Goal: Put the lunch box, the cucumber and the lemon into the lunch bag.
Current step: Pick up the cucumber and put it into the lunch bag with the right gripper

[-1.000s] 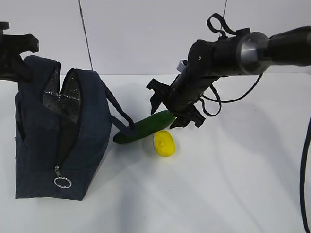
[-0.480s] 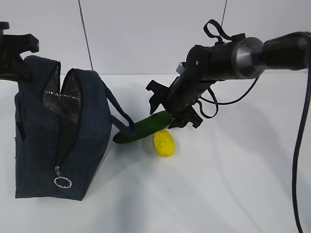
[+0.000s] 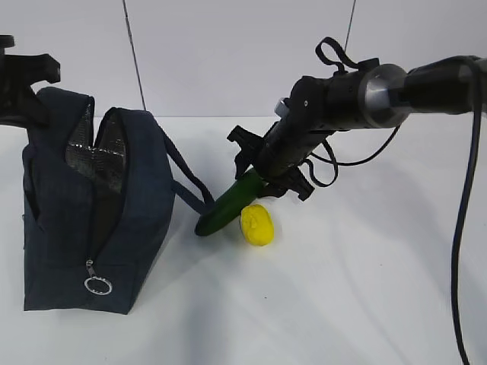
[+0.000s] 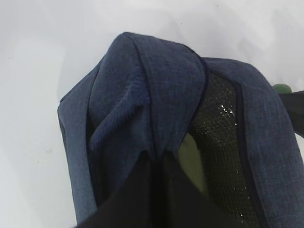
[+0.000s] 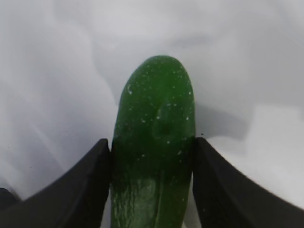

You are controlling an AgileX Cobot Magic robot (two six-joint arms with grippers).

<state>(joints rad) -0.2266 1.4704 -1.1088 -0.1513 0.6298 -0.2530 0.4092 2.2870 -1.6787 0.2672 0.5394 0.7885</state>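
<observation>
Green cucumber (image 3: 228, 207) is clamped at its upper end by the right tool (image 3: 262, 179), its long axis slanting down toward the lunch bag (image 3: 91, 220).

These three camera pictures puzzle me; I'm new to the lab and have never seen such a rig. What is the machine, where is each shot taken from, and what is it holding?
It is a robot with two arms, each ending in a two-fingered gripper. One picture looks across the white table from the front; the other two come from cameras on the arms' wrists. The right gripper is clamped on one end of the cucumber, which tilts down towards the table. The lemon lies just beside it. On the left stands the open navy lunch bag; the left gripper pinches its fabric. A pale green thing shows inside, probably the lunch box.
</observation>
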